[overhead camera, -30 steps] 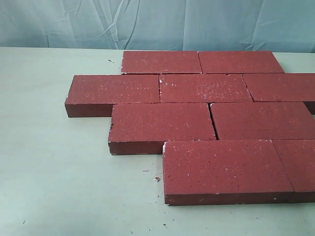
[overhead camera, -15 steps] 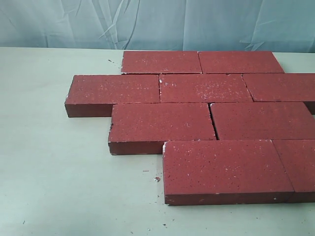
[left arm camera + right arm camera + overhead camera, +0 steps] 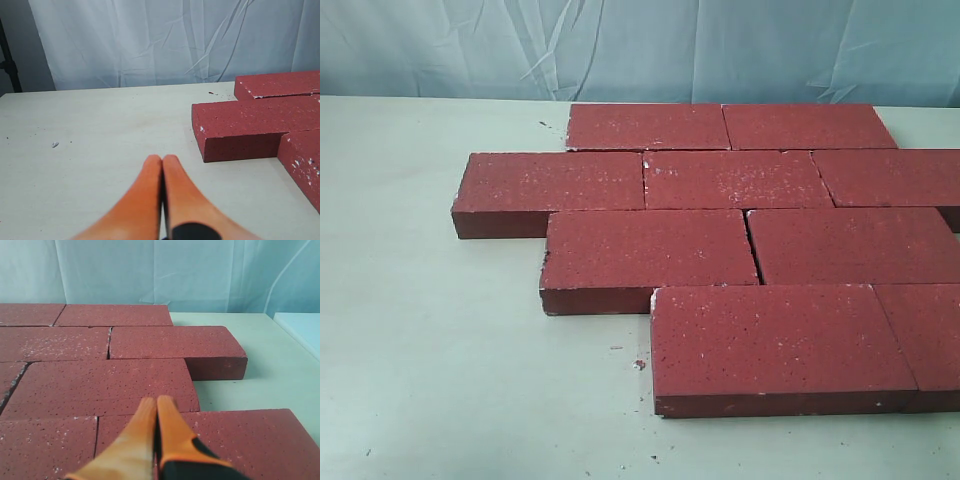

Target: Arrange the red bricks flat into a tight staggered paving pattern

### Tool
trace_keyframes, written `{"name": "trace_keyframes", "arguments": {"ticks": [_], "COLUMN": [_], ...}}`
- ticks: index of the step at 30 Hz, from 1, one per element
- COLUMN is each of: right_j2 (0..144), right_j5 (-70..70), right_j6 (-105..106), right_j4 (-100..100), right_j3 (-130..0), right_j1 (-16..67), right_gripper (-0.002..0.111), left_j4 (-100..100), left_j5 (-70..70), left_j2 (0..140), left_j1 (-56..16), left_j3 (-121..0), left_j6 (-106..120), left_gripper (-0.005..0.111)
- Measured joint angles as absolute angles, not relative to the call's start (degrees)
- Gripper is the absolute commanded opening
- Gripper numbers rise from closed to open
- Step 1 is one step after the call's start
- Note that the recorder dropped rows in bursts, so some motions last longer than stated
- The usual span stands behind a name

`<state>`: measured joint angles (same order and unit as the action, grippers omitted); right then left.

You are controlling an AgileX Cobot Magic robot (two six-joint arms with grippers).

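Several red bricks (image 3: 730,180) lie flat on the pale table in four staggered rows, edges touching. The nearest row's brick (image 3: 775,340) sits at the front right. Neither gripper shows in the exterior view. In the left wrist view my left gripper (image 3: 162,159) is shut with nothing in it, over bare table, apart from the end of a brick (image 3: 245,131). In the right wrist view my right gripper (image 3: 156,401) is shut and empty, hovering over the laid bricks (image 3: 100,382); a brick (image 3: 175,342) juts out at the pattern's side.
A wrinkled pale curtain (image 3: 640,45) hangs behind the table. Small crumbs (image 3: 638,364) lie on the table (image 3: 430,350) by the front brick. A dark stand (image 3: 9,60) rises past the table's edge in the left wrist view.
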<state>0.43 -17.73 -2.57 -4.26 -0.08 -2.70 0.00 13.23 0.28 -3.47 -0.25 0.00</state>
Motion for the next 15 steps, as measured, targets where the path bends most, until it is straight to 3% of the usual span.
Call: {"name": "trace_keyframes", "arguments": {"ticks": [15], "right_j2": [0.43], "right_j5": [-17.83], "right_j6": [-2.57], "right_j4": [-3.21], "right_j3": [-0.08], "right_j1": [-2.70], "right_gripper": [-0.001], "left_j4": [0.00], "left_j5": [13.23], "left_j2": [0.28], "left_j1": [-3.47], "left_j3": [-0.25], "left_j6": [0.00], "left_gripper": [0.000]}}
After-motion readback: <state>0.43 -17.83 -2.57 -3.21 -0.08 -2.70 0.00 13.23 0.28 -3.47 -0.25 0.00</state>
